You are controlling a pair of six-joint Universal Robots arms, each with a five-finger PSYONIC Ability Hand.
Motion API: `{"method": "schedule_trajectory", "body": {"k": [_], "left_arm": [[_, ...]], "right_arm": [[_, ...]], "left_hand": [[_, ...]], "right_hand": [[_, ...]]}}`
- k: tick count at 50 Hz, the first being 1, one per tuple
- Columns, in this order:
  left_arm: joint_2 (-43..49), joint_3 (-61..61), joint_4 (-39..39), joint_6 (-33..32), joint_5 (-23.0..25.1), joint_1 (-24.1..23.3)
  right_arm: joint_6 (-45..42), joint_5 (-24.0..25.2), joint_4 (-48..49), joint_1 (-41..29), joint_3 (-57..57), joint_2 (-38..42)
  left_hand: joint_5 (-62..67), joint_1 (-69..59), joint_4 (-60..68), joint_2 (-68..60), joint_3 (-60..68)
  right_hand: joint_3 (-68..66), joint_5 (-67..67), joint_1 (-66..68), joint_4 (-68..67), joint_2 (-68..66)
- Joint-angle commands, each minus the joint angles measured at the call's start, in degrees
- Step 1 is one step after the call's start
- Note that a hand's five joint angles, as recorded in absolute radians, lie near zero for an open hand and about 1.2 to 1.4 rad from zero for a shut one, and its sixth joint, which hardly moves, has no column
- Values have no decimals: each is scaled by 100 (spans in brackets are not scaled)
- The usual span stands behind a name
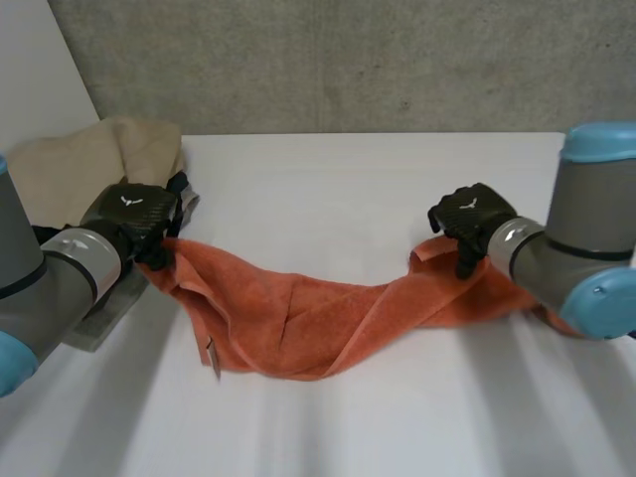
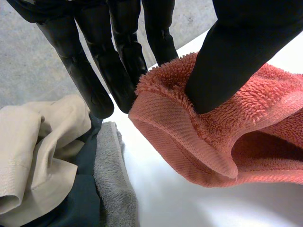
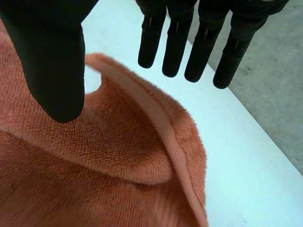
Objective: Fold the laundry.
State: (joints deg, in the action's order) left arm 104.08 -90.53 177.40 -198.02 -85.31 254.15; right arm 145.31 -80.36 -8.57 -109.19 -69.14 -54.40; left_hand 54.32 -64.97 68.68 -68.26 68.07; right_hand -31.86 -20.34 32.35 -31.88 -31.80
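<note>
An orange towel point(image 1: 298, 318) lies bunched in a long sagging band across the white table point(image 1: 328, 189), stretching from one hand to the other. My left hand point(image 1: 134, 221) is at its left end, and in the left wrist view the thumb point(image 2: 227, 61) pins a corner of the towel point(image 2: 213, 137) against the fingers. At the right end my right hand point(image 1: 469, 221) hovers over the towel's hemmed edge point(image 3: 94, 165). Its fingers point(image 3: 176, 47) are straight and spread off the cloth, and its thumb stays clear above the pile.
A heap of other laundry sits at the table's left edge behind my left hand: a beige garment point(image 1: 99, 159), a grey towel point(image 2: 111, 179) and a dark green piece point(image 2: 80, 198). A concrete wall point(image 1: 348, 60) runs behind the table.
</note>
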Motion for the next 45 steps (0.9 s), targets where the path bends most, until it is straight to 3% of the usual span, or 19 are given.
{"method": "schedule_trajectory", "body": {"k": [1,11,15,17,23,28,33,37,39,45], "left_arm": [[69,-9,31,-9,58,29],[359,299,13,-17,50,90],[394,352,40,-35,58,73],[438,422,57,-61,58,55],[692,1036,303,-149,-3,11],[772,2378,890,-18,-642,99],[561,3321,1524,421,-1321,257],[429,3639,1394,650,-1278,275],[351,3578,1088,729,-1086,292],[245,2814,717,870,-943,371]], "right_arm": [[-793,-339,224,-208,366,746],[-1119,-595,812,-164,902,1080],[-1102,-393,962,-156,1016,1133],[-1102,-243,971,-156,1183,1247],[-795,12,1058,-112,1920,1502],[239,-84,2293,151,2931,1284],[1735,-182,3957,590,2854,475],[2764,46,4372,925,2494,-44],[3106,405,4364,987,2240,-254],[3161,1083,4206,1215,1299,-668]], "left_hand": [[1568,-1503,1132,-1174,1193],[1568,-1503,1132,-1174,1193],[1568,-1503,1132,-1174,1193],[1568,-1503,1132,-1174,1193],[1568,-1503,1132,-1174,1193],[1568,-1503,1132,-1174,1193],[1568,-1503,1132,-1174,1193],[1568,-1503,1132,-1174,1193],[1568,-1503,1132,-1174,1193],[1568,-1503,1132,-1174,1193]], "right_hand": [[-304,-455,255,-301,-309],[-908,-1060,859,-906,-914],[-2368,-2520,2319,-2366,-2374],[-4804,-4955,4755,-4801,-4809],[-4814,-4966,4765,-4812,-4820],[-4814,-4966,4765,-4812,-4820],[-4814,-4966,4765,-4812,-4820],[-4814,-4966,4765,-4812,-4820],[-4814,-4966,4765,-4812,-4820],[-4814,-4966,4765,-4812,-4820]]}}
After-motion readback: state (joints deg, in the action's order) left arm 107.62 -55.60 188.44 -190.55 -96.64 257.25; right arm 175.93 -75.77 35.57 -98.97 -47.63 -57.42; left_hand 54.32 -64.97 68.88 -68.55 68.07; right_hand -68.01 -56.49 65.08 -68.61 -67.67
